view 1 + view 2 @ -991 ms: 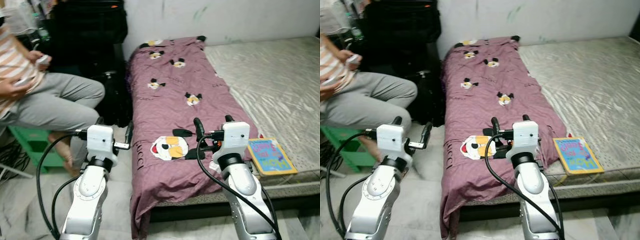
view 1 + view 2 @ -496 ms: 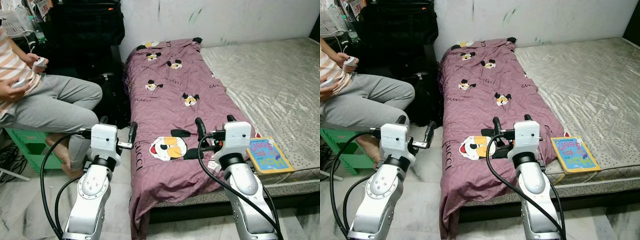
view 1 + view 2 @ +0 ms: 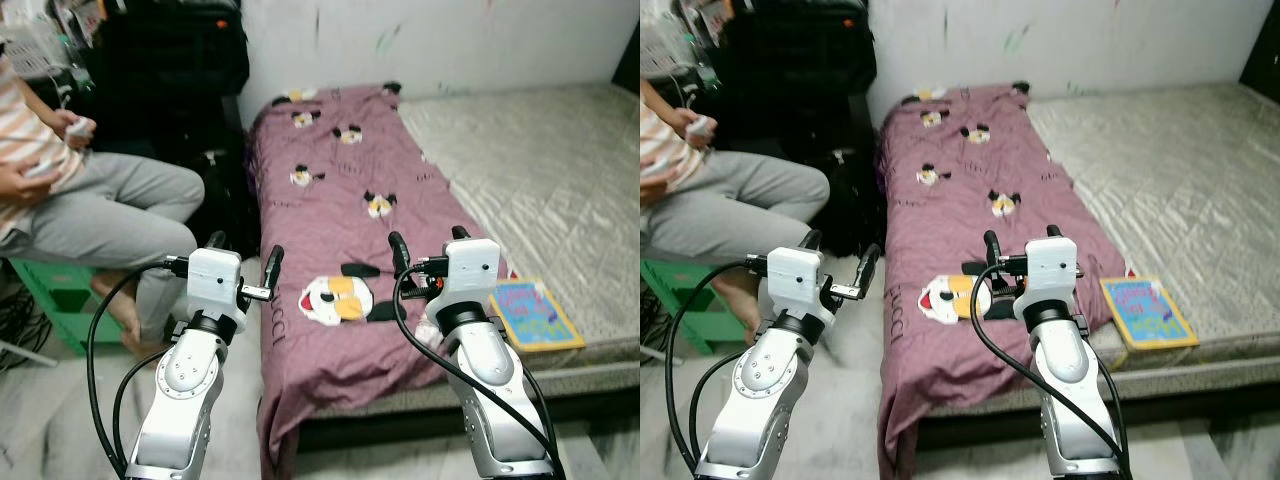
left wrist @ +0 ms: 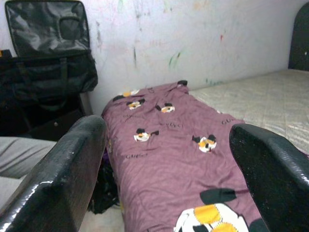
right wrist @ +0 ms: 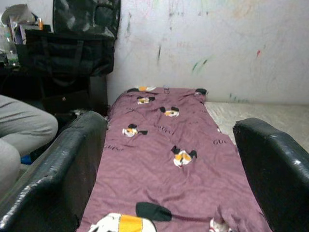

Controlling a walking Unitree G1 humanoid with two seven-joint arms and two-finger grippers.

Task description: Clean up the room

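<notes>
Foreground, robot's left: left gripper (image 3: 243,262) raised over the floor (image 3: 40,420) beside the bed, fingers spread apart, nothing between them. Foreground, robot's right: right gripper (image 3: 424,252) raised above the near end of the purple blanket (image 3: 340,190), fingers likewise spread and empty; one black fingertip (image 5: 63,169) seen at either edge of the wrist view, blanket visible in the gap.

Just beyond the grippers: purple blanket with cartoon-mouse prints, laid lengthwise along the left part of the mattress (image 3: 540,170), near end draped over the bed's edge toward the floor. Large mouse print (image 3: 335,297) near the blanket's front, just beside the right gripper. Right of the blanket, at the mattress's near edge: colourful children's book (image 3: 532,313), lying flat, apart from both grippers; cover lettering too blurred to read.

Middle distance, robot's left: seated person (image 3: 80,200) in grey trousers and a striped top, on what appears to be a green stool (image 3: 55,290), a small white object held in the hand (image 3: 78,125).

Background: black bag (image 3: 170,50) stacked against the wall left of the bed; white wall (image 3: 450,40) with faint coloured scribbles behind the head of the mattress.
</notes>
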